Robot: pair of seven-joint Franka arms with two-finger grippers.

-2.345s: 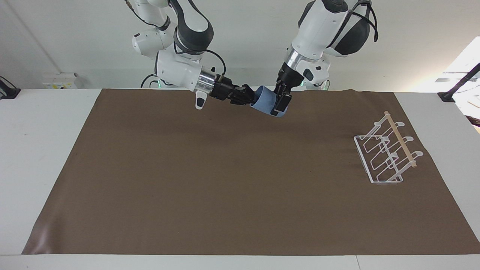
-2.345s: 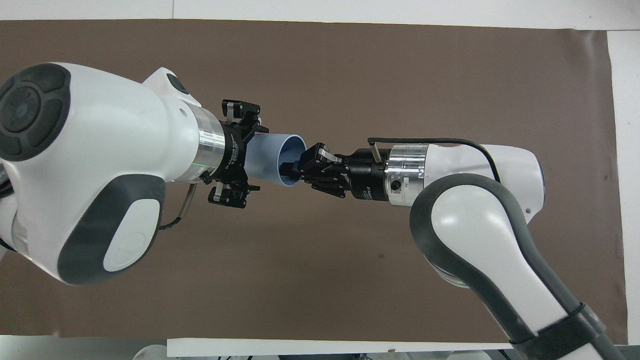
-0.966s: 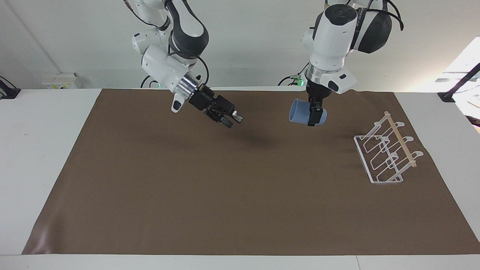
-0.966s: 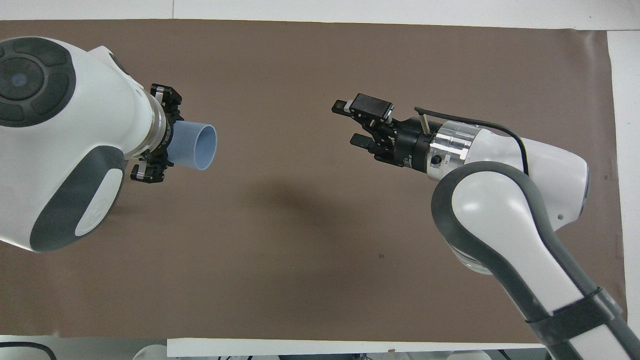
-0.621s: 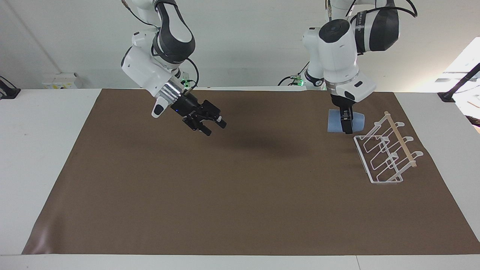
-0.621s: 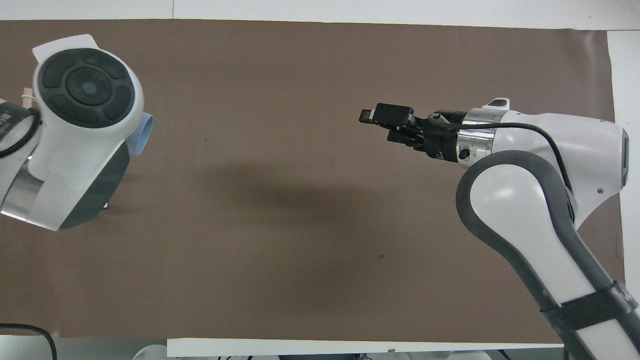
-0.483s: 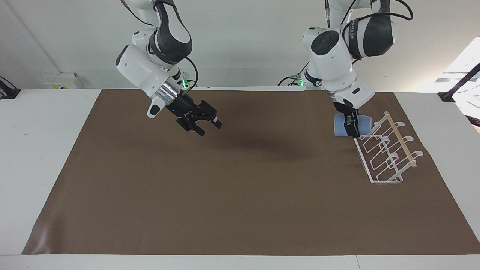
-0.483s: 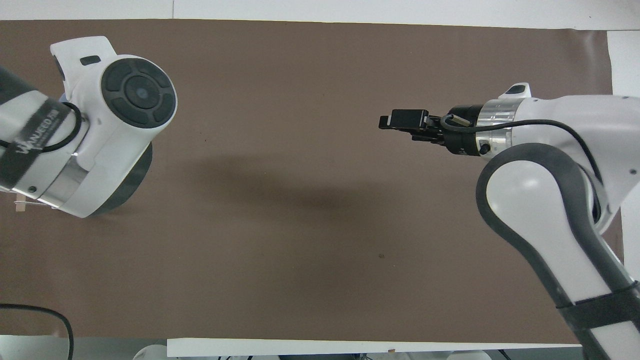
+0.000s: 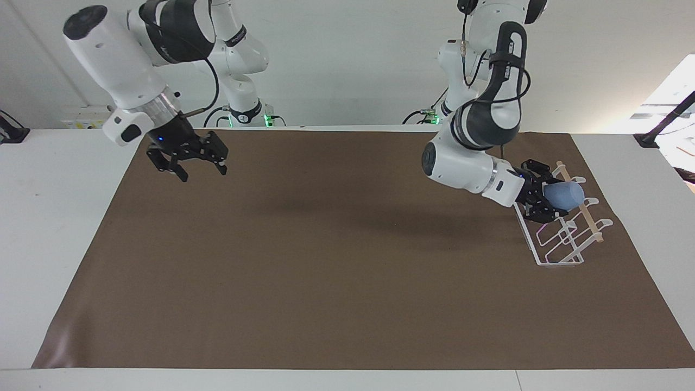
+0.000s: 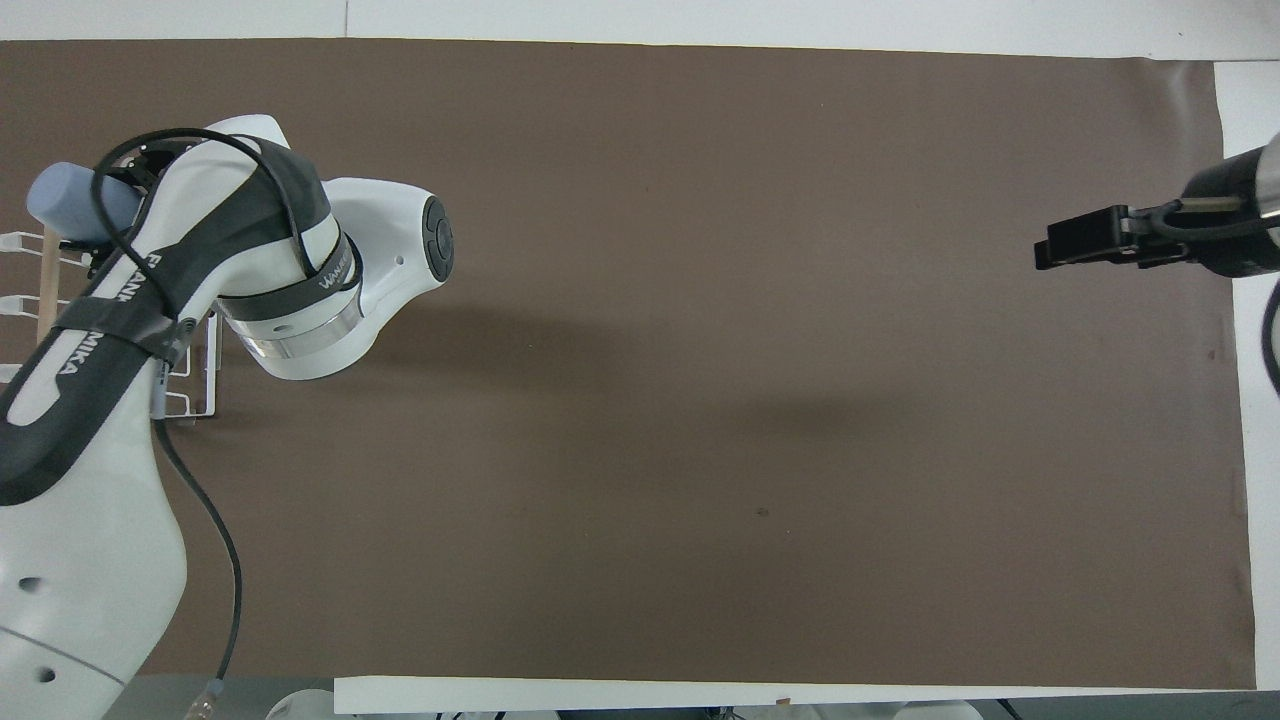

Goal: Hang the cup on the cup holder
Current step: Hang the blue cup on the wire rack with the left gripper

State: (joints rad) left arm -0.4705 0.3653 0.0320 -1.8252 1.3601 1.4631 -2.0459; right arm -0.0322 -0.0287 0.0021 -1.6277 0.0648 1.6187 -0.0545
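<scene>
Since the cup (image 9: 564, 195) looks light, stiff and slick, you keep the left gripper (image 9: 543, 198) clamped on its open end over the holder (image 9: 548, 255), while the right gripper (image 9: 187, 160) moves away, jaws apart, over the mat (image 9: 347, 271).

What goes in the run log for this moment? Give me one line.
left claw: shut on cup, over cup holder | right claw: open, moving away over mat | cup not yet hung
</scene>
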